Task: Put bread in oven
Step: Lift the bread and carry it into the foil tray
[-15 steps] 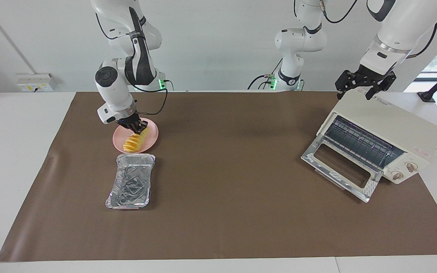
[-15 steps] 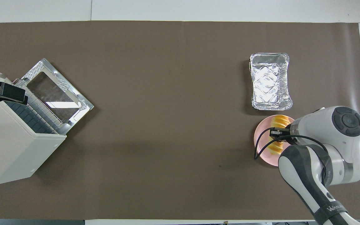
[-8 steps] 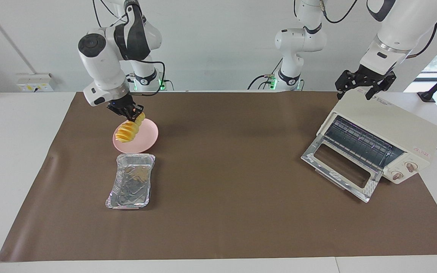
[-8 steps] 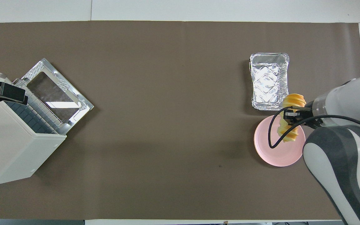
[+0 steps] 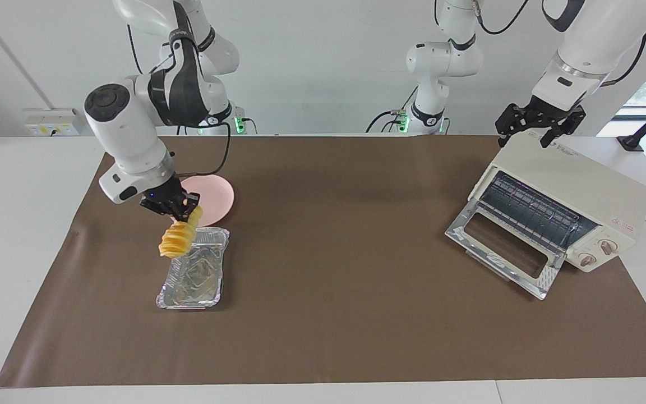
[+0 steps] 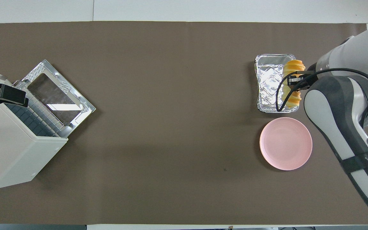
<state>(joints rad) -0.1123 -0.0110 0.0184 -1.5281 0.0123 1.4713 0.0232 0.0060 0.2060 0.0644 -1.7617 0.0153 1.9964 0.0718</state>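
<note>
Right gripper [image 5: 180, 210], fingers clamped around the middle of the bread [image 5: 178, 239], which is held about level in the air over the foil tray [image 5: 191, 275], clear of it. In the overhead view the loaf lies over the tray's edge toward the right arm's end of the table. Pink plate [image 6: 286, 143], bare, at 6 o'clock of the tray in that view, nearer to the robots. Left gripper [image 5: 540, 125], jaws spread wide and holding nothing, waits over the top rear corner of the oven [image 5: 581, 191] at the left arm's end, at 9 o'clock of the tray in the overhead view. Oven door [image 5: 502, 247] dropped open onto the brown mat [image 5: 345, 235].
</note>
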